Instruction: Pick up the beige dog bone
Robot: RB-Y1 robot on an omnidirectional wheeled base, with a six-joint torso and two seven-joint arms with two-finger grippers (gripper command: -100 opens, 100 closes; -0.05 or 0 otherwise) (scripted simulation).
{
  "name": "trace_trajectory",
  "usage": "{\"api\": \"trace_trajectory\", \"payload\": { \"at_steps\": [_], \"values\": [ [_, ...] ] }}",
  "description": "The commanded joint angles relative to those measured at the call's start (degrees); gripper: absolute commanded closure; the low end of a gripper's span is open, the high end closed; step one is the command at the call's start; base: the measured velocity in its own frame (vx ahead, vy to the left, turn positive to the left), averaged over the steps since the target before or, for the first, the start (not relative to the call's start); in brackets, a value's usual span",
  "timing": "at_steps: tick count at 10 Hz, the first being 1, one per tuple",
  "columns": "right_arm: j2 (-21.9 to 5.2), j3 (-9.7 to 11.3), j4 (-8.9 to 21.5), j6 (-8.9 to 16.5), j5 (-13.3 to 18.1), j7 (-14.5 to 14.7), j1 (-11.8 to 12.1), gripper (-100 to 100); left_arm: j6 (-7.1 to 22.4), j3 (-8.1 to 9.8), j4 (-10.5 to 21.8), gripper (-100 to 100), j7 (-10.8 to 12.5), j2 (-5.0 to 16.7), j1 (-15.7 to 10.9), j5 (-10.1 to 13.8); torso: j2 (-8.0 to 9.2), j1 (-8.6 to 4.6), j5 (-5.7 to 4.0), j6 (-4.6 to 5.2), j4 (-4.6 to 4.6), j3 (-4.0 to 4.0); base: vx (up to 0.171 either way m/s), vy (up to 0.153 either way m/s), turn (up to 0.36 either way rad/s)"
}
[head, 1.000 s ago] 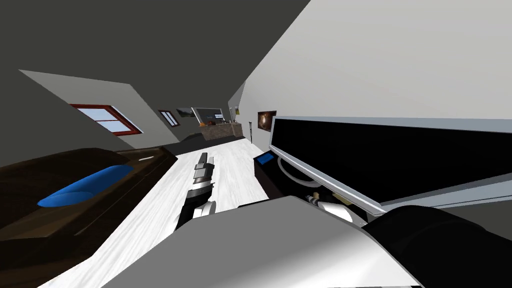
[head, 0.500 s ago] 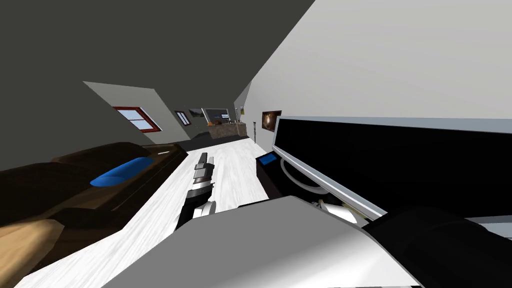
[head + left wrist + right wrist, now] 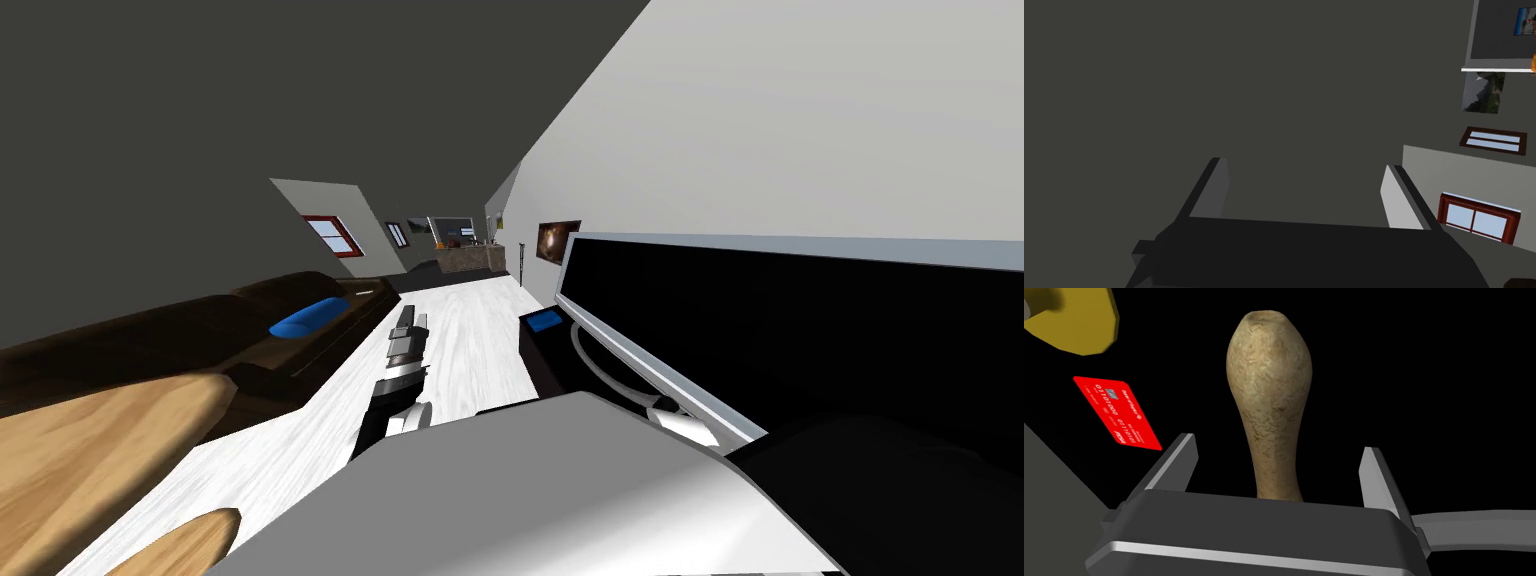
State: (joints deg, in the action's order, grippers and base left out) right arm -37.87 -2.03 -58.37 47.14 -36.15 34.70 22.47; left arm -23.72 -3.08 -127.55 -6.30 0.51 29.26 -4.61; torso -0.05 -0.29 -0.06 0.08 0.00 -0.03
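Note:
The beige dog bone [image 3: 1269, 388] lies on a black surface and runs lengthwise away from my right gripper [image 3: 1279, 444]. That gripper is open. Its two fingers stand on either side of the bone's narrow shaft with a gap on each side, and the near end of the bone is hidden behind the gripper's body. My left gripper [image 3: 410, 322] is held out over the white floor [image 3: 470, 350]; it is open and empty [image 3: 1305, 164].
A red card [image 3: 1119, 413] lies beside the bone, with a yellow object [image 3: 1079, 323] beyond it. A large black screen [image 3: 800, 310] fills my right side above a black stand [image 3: 540, 355]. On the left are a brown sofa [image 3: 200, 330] with a blue cushion [image 3: 305, 318] and a wooden table [image 3: 90, 450].
My head view has swung: the sofa, cushion and window have slid towards the middle and shrunk, and the wooden table has come in at lower left. The left arm holds its pose.

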Motion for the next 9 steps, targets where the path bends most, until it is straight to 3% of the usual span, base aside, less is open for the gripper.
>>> {"api": "trace_trajectory", "payload": {
  "at_steps": [1, 5, 6, 7, 8, 9],
  "values": [
    [-0.6, 0.3, 2.0, 2.6, -1.2, 0.7, -0.3, -100, 0.0, 0.0, 0.0, 0, 0.0, 0.0, 0.0, 0.0, 0.0, 0.0, 0.0, 0.0, 0.0, 0.0, -0.019, -0.08, 0.247],
    [-1.4, 0.9, 6.1, 6.4, -3.1, 1.8, -1.6, -100, 0.0, 0.0, 0.0, 0, 0.0, 0.0, 0.0, 0.0, -0.03, 0.06, 0.01, 0.05, -0.01, -0.02, -0.012, -0.059, 0.187],
    [-1.2, 0.8, 5.3, 6.0, -2.8, 1.4, -1.3, -100, 0.0, 0.0, 0.0, 0, 0.0, 0.0, 0.0, 0.0, -0.03, 0.1, 0.02, 0.06, -0.01, -0.02, -0.005, -0.019, 0.02],
    [-1.3, 0.9, 5.4, 6.2, -2.9, 1.5, -1.3, 0, 0.0, 0.01, 0.0, 0, 0.0, 0.0, 0.0, 0.0, -0.04, 0.19, 0.03, 0.08, -0.01, -0.02, 0.0, 0.0, 0.0],
    [0.5, 1.4, 7.2, 4.4, -1.4, 0.8, -2.0, -100, 0.0, 0.0, 0.0, 0, 0.0, 0.0, 0.0, 0.0, -0.05, 0.25, 0.05, 0.08, -0.02, -0.03, 0.0, -0.047, 0.034],
    [1.2, 1.7, 7.9, 3.6, -0.8, 0.5, -2.3, -100, 0.0, 0.01, 0.0, 0, 0.0, 0.0, 0.0, 0.0, -0.06, 0.13, 0.02, 0.07, -0.02, -0.04, -0.022, -0.063, 0.071]
  ]
}}
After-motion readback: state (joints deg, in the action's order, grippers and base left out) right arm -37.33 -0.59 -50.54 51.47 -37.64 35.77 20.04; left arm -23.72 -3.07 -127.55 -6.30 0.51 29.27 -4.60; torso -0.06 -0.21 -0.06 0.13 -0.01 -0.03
